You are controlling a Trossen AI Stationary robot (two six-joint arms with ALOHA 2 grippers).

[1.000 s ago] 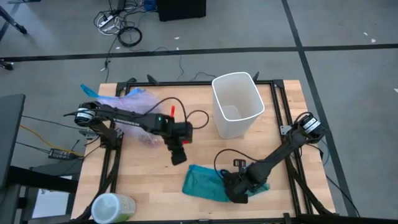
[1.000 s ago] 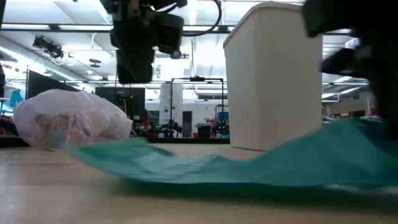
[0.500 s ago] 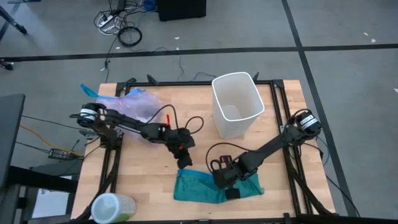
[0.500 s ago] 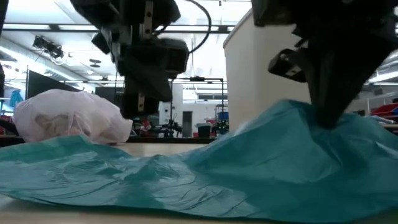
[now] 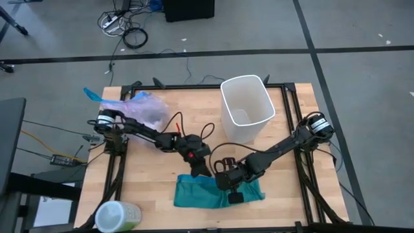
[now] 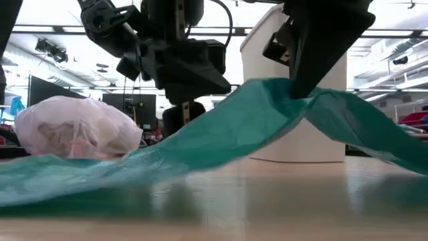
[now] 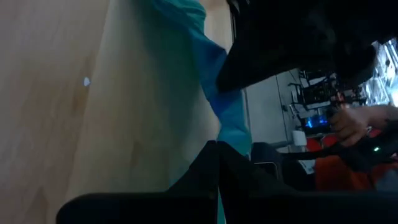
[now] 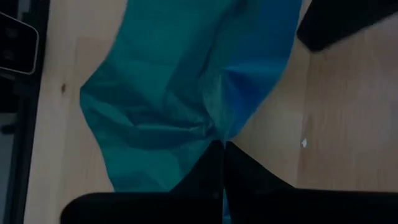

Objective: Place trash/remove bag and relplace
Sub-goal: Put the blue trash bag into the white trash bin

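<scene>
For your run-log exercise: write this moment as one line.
right gripper: shut on teal bag, lifting it | left gripper: beside it | white bin: unlined | pink bag: table's far-left corner

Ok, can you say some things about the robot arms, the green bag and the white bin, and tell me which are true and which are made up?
1. The right gripper pinches the teal-green plastic bag and lifts part of it off the table. True.
2. The tall white plastic bin lies tipped over on its side. False: it stands upright near the far edge of the wooden table.
3. The pale pink-lavender plastic bag with scraps inside sits at the table's far left corner. True.
4. The white bin has a liner in it. False: it looks bare inside.
5. The left gripper holds the pink bag. False: it is at the teal-green bag's edge, far from the pink one.
</scene>
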